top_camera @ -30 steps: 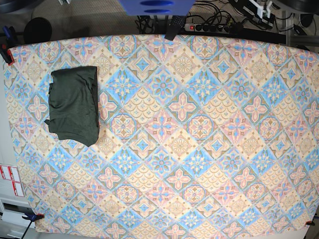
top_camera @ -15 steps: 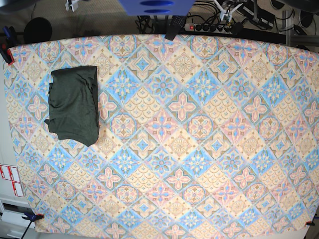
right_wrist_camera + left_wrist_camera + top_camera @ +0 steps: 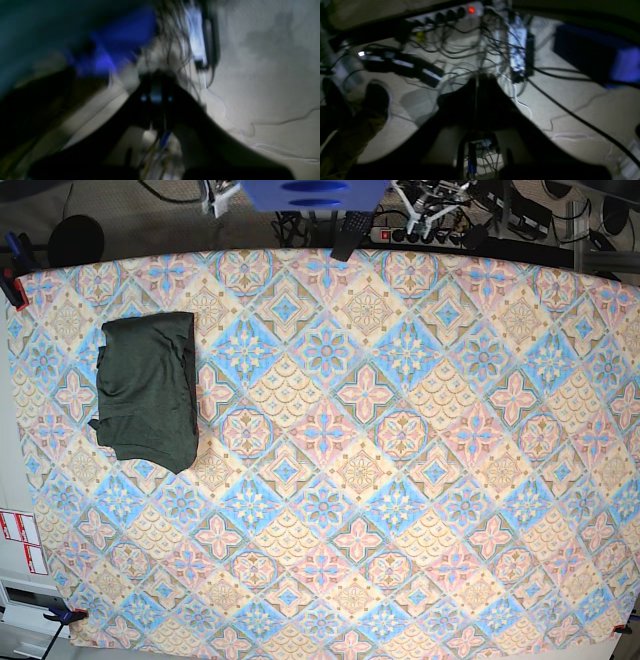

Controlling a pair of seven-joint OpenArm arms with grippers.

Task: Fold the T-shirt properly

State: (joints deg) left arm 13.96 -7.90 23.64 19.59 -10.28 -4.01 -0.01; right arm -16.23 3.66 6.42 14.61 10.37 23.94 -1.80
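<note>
I see the T-shirt [image 3: 147,389] folded near the worktop's [image 3: 400,480] far-left corner; both grippers look clenched and empty, though wrist views blur.

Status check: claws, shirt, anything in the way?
Both claws shut, empty, behind the table's far edge: left claw, right claw. T-shirt folded compact on the patterned tablecloth, untouched. Nothing on or beside it.

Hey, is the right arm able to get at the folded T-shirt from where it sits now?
Probably yes. The T-shirt lies folded in the open on the patterned tablecloth, on the right arm's side, with nothing on or beside it. The right gripper is pulled back beyond the table's far edge.
</note>
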